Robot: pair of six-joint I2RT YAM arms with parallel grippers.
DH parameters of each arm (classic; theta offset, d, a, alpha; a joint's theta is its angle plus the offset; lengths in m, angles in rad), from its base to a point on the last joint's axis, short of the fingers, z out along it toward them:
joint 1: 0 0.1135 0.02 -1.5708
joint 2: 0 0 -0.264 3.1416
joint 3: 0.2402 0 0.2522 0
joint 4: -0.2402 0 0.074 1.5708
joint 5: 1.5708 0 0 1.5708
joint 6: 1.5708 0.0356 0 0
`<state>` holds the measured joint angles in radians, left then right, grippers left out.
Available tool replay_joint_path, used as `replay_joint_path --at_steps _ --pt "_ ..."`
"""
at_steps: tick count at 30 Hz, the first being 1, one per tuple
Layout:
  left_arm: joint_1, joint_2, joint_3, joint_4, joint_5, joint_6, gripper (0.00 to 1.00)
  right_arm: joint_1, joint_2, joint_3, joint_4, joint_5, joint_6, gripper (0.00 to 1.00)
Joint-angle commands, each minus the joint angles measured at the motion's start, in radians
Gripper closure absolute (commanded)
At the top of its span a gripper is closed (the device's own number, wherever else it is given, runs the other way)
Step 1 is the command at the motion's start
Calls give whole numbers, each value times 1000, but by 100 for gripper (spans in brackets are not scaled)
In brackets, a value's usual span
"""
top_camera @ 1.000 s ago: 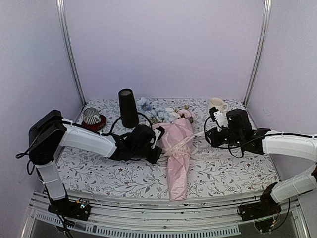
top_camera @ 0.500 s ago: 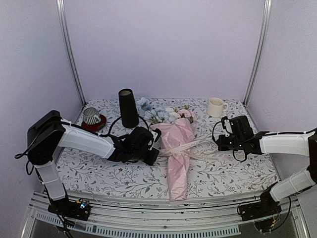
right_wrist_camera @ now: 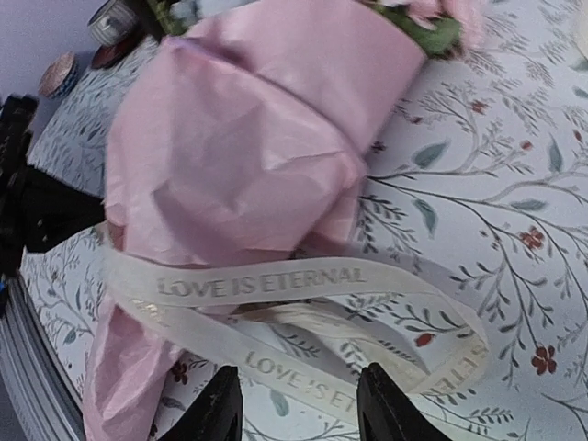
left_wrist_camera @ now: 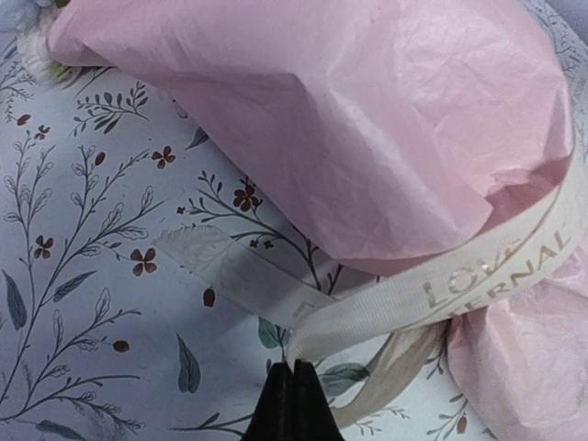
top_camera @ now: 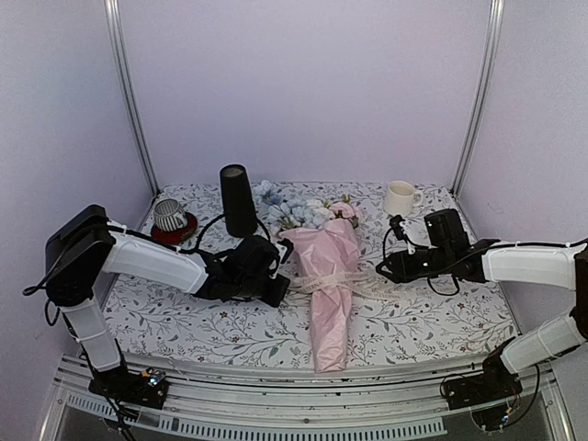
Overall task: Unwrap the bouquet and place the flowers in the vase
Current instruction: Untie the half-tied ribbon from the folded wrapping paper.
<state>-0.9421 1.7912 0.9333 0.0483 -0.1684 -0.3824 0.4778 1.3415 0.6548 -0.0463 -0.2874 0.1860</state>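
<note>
The bouquet (top_camera: 329,276) lies in the middle of the table, its pink paper cone (left_wrist_camera: 367,119) pointing toward me. The flowers (top_camera: 303,209) stick out of its far end. A cream ribbon (right_wrist_camera: 266,280) printed with words is looped loosely round the cone. My left gripper (left_wrist_camera: 294,369) sits at the cone's left side, shut on the ribbon (left_wrist_camera: 478,276) where it folds. My right gripper (right_wrist_camera: 299,409) hovers low on the cone's right, open, with slack ribbon loops on the cloth between and ahead of its fingers (right_wrist_camera: 216,409). The black vase (top_camera: 237,200) stands upright behind my left arm.
A striped cup (top_camera: 170,215) rests on a red coaster at the back left. A cream mug (top_camera: 400,197) stands at the back right. The table wears a floral cloth (top_camera: 441,312), and metal posts rise at both back corners.
My right gripper opened and let go of the ribbon, then dropped. The ribbon now lies slack. The left gripper stayed shut, easing slightly left.
</note>
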Motion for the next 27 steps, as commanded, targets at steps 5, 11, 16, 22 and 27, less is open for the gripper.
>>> replay_joint_path --at_steps 5,11,16,22,27 --pt "7 -27 1 25 20 10 100 250 130 214 -126 29 -234 54" --pt "7 -26 -1 27 29 8 100 322 277 344 -174 85 -264 51" --pt "6 -23 -2 28 30 8 100 348 346 409 -196 112 -275 50" --pt "5 -21 -1 30 35 9 100 366 377 445 -205 154 -276 49" --pt "6 -18 -1 35 42 8 100 369 354 450 -190 163 -279 49"
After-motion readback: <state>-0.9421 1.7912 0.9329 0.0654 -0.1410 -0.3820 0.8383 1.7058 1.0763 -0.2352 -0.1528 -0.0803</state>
